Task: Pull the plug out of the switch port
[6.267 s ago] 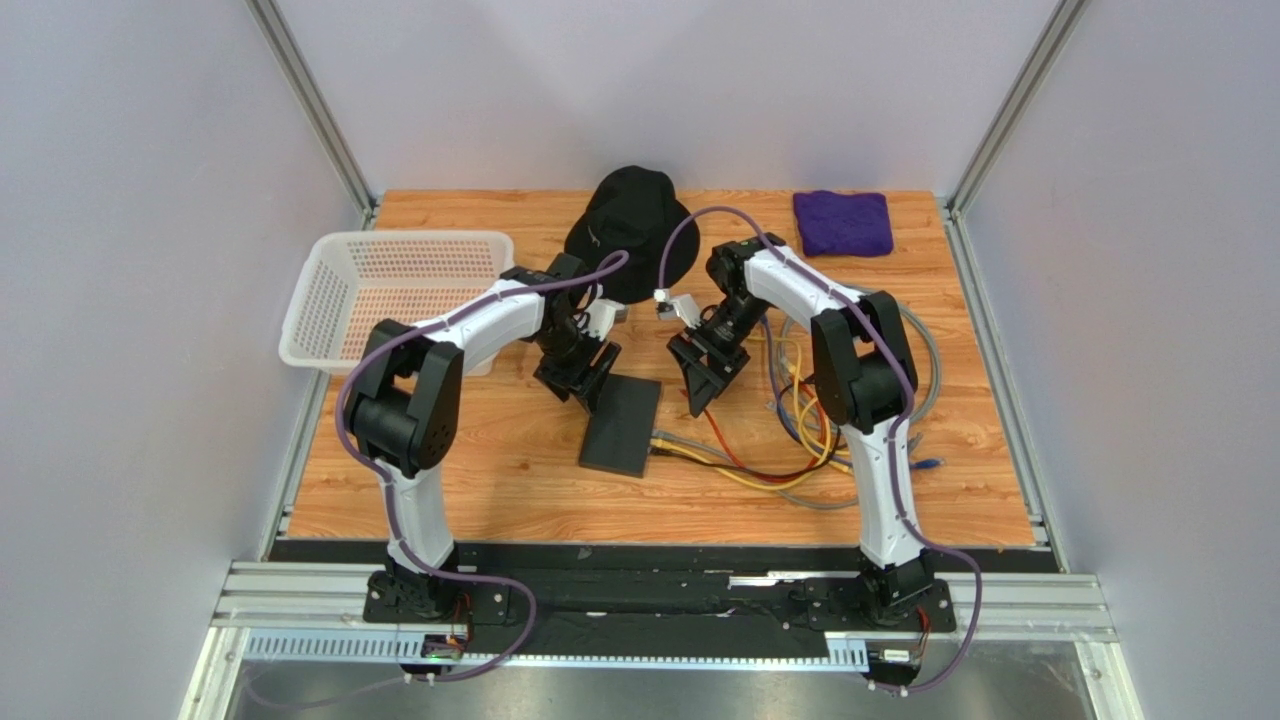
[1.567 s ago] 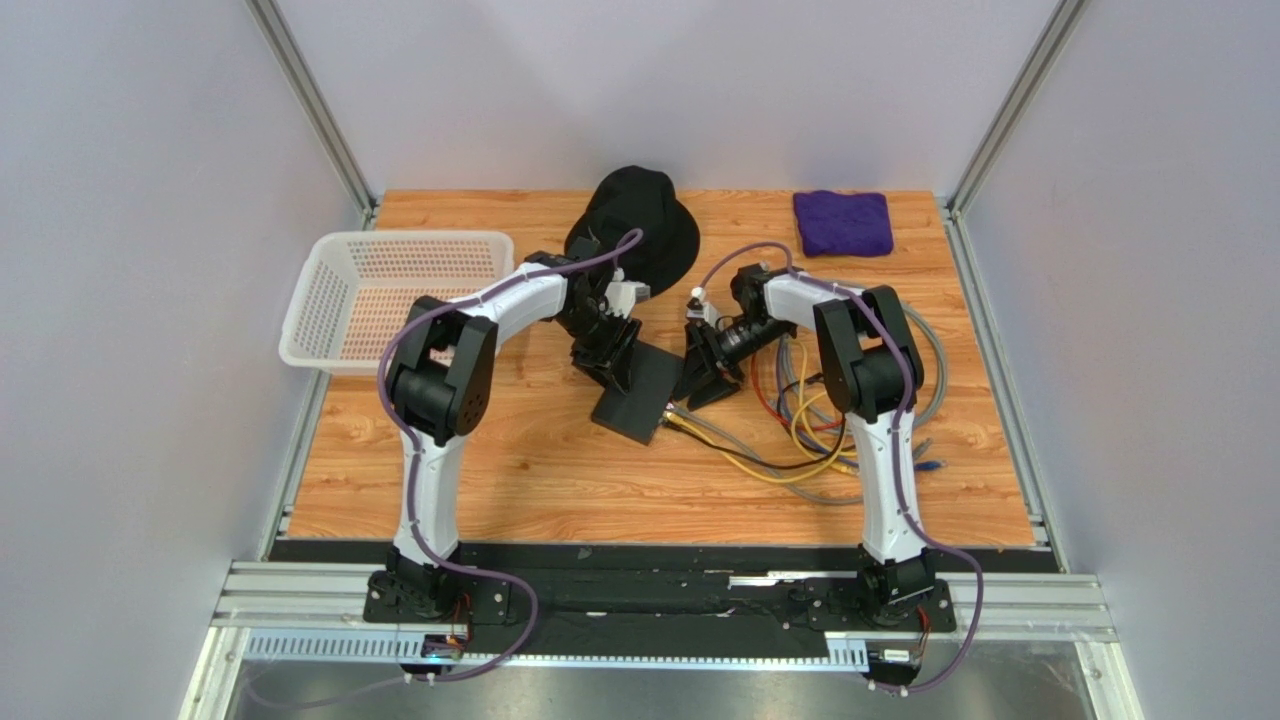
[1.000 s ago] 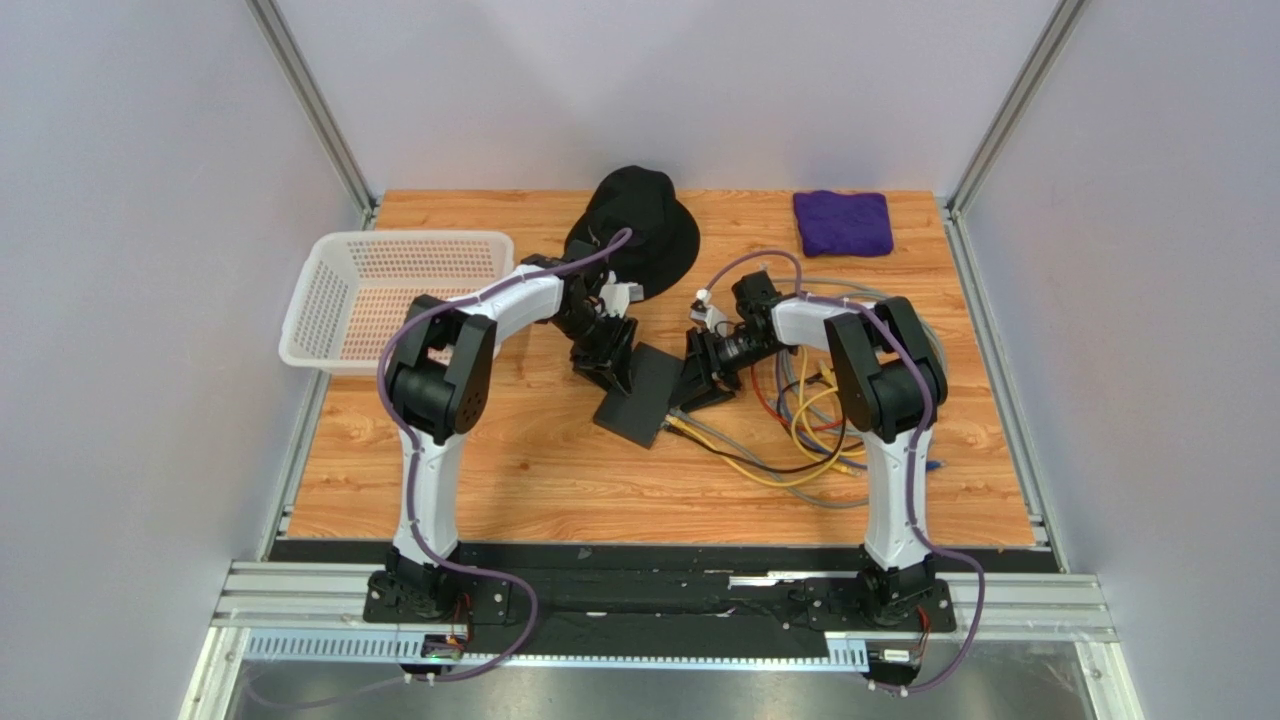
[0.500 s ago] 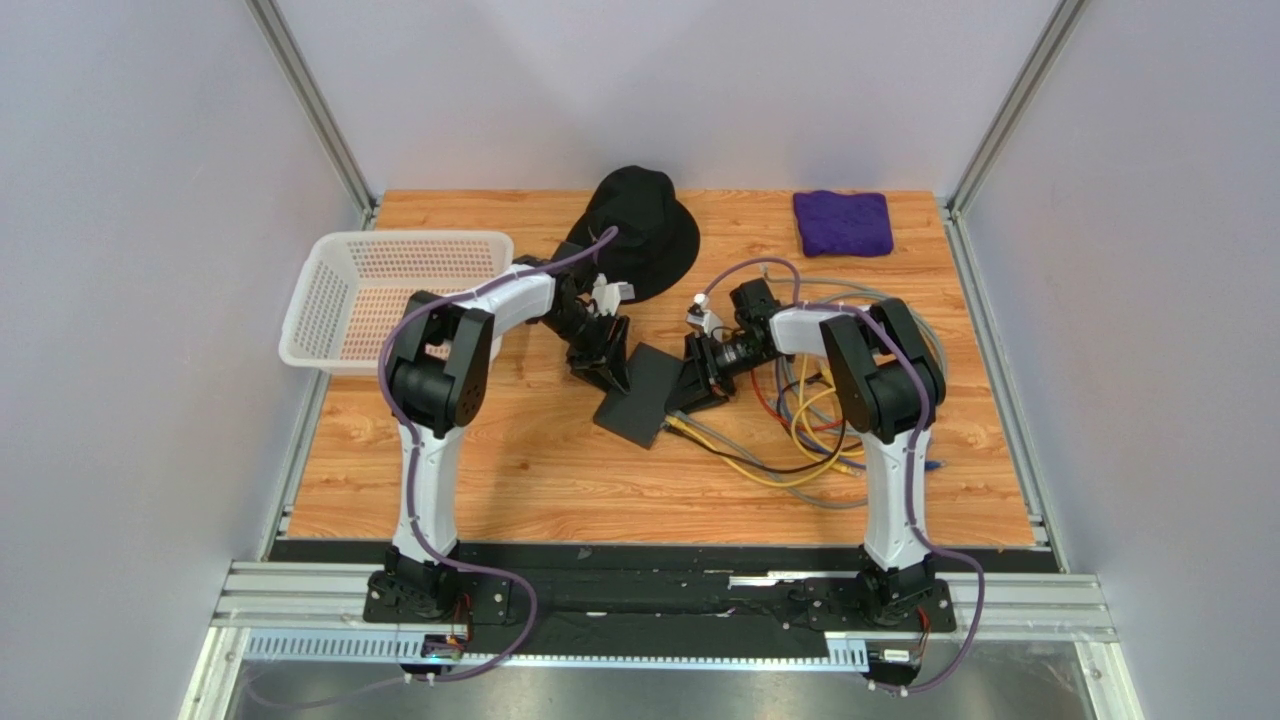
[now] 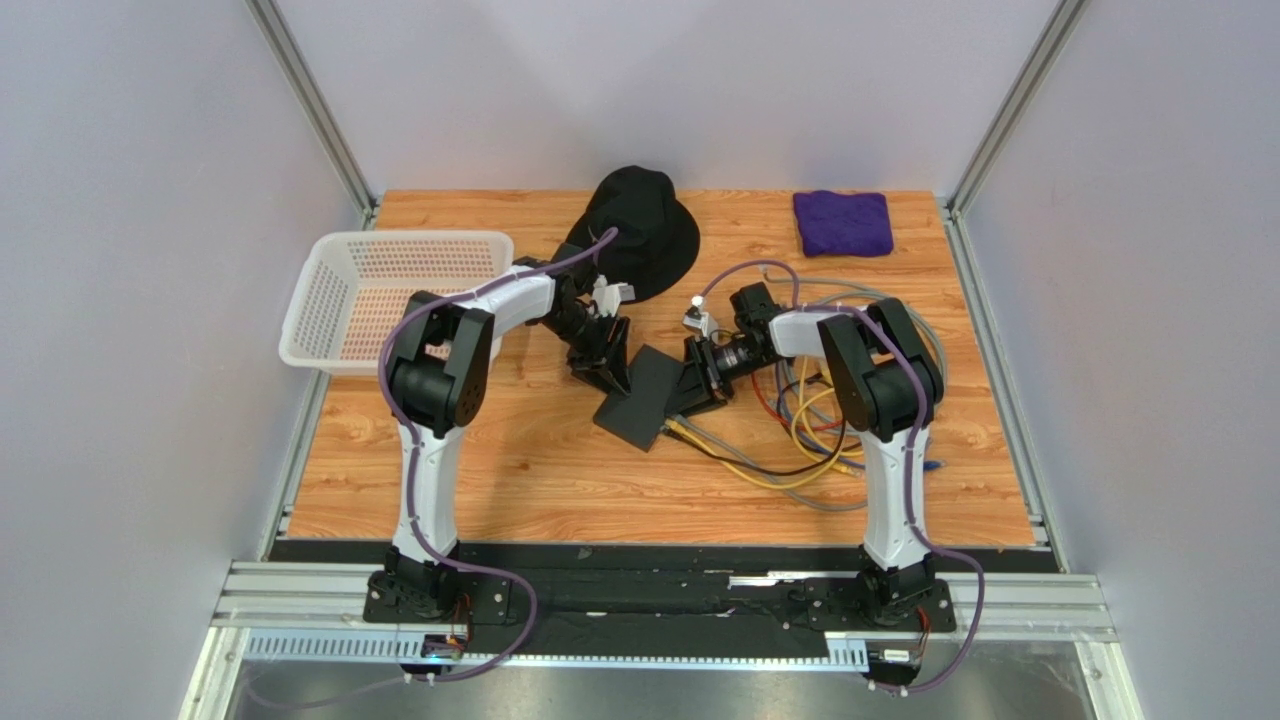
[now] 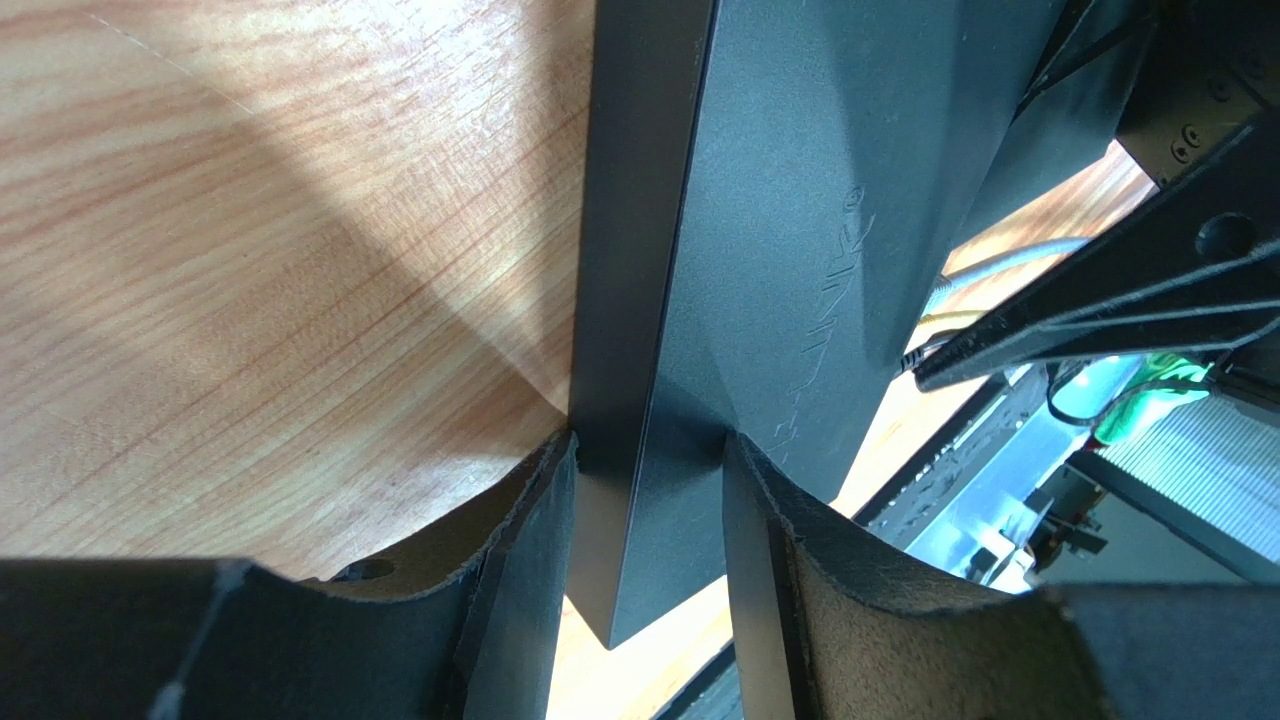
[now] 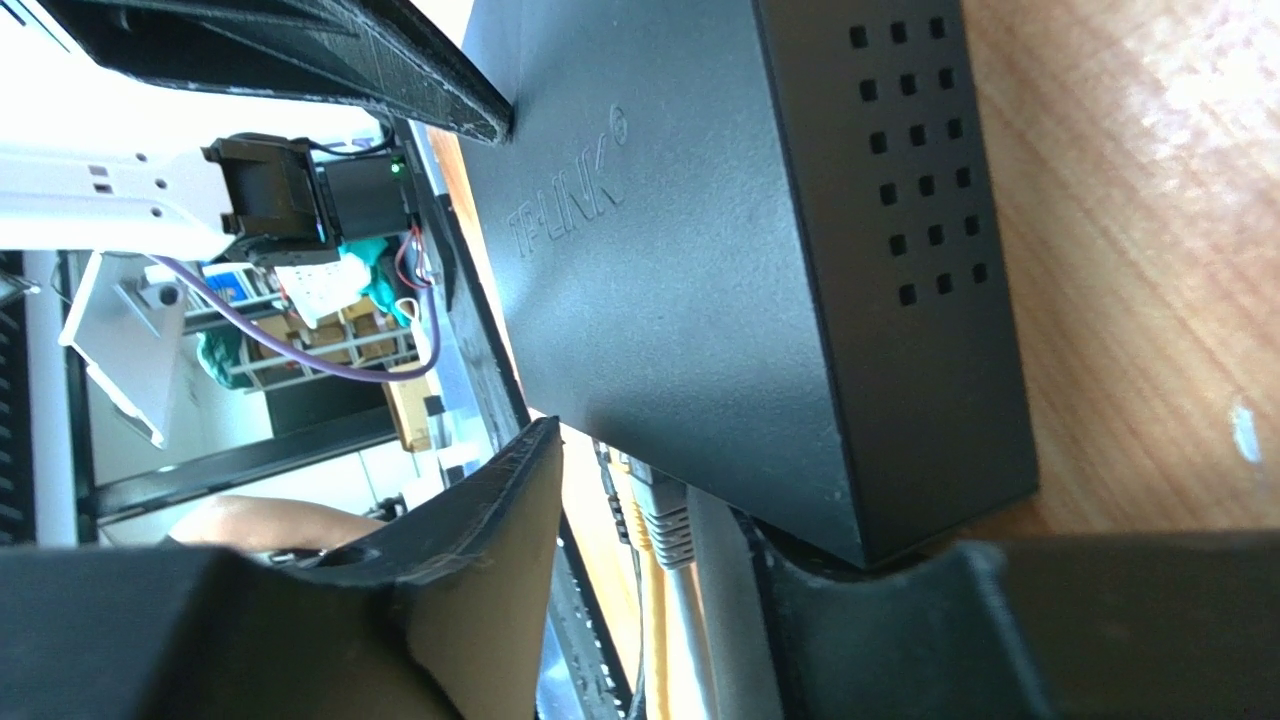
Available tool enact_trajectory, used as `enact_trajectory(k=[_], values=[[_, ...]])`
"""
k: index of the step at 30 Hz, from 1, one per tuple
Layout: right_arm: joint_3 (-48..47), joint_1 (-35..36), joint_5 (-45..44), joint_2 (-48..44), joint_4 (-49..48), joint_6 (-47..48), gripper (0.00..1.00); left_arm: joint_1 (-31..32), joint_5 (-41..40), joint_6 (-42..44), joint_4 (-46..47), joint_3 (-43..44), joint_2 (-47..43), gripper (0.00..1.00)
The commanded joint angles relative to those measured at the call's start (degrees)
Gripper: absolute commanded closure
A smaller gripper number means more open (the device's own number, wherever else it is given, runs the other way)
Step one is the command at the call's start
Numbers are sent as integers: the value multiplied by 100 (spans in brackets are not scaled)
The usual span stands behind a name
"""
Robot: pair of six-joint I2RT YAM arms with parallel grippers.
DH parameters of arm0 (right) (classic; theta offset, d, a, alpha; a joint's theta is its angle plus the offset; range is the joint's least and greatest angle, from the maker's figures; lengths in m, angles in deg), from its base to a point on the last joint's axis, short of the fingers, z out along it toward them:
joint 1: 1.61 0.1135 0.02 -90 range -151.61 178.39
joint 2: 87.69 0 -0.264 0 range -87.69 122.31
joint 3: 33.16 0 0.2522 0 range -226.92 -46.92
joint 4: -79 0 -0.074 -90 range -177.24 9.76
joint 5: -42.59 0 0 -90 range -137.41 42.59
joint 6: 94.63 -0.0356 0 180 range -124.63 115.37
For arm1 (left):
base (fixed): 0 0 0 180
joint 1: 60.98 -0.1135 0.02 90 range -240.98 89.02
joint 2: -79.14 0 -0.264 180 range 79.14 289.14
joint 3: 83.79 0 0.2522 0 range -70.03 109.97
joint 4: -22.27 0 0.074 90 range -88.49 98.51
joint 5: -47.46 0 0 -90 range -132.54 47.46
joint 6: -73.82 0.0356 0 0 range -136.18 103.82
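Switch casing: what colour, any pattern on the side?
Matte black switch, with a grid of small square vent holes on one side. Best in the right wrist view.

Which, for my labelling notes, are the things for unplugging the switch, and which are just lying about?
Job: switch, plug in its port, left pincer, right pincer.
Lying about: black hat, purple cloth, white basket.

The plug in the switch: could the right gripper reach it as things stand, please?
Probably yes: the plug sits between the right gripper's open fingers, nothing in between, and the left gripper holds the switch.
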Motion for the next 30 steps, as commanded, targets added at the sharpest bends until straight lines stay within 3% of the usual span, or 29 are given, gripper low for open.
enact_trajectory(k=[1, 17, 28, 30], values=[[55, 67, -99, 190, 208, 555, 59, 83, -587, 96, -102, -308, 383, 52], [740, 49, 596, -460, -661, 978, 62, 83, -631, 122, -58, -369, 392, 52], [574, 41, 420, -285, -855, 733, 94, 74, -666, 184, -102, -361, 357, 51], [486, 32, 367, -189, -820, 636, 96, 74, -684, 193, -102, -369, 348, 51]])
